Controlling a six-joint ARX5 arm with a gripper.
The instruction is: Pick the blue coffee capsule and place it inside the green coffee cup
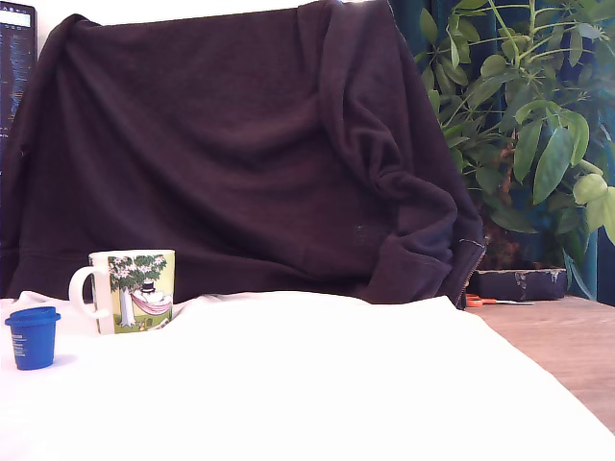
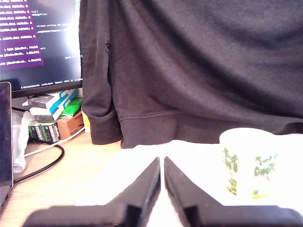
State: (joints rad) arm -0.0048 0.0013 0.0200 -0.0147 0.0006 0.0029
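Note:
The blue coffee capsule (image 1: 33,337) stands upright on the white cloth at the exterior view's far left. Just beside it, a little farther back, stands the green coffee cup (image 1: 131,291), a mug with yellow-green sides, a tree-and-hammock cartoon and a white handle turned toward the capsule. The arm does not appear in the exterior view. In the wrist view my gripper (image 2: 162,161) is shut, its two black fingers meeting at the tips with nothing between them, well above the cloth. The cup (image 2: 250,162) shows ahead of the fingers and off to one side. The capsule is out of the wrist view.
A white cloth (image 1: 317,384) covers the table, with bare wood (image 1: 567,346) at the exterior view's right. A dark garment (image 1: 240,154) hangs behind. A plant (image 1: 538,125), a dark case (image 1: 519,284) and scissors sit back right. A monitor (image 2: 38,42), boxes and a cable (image 2: 45,165) show in the wrist view.

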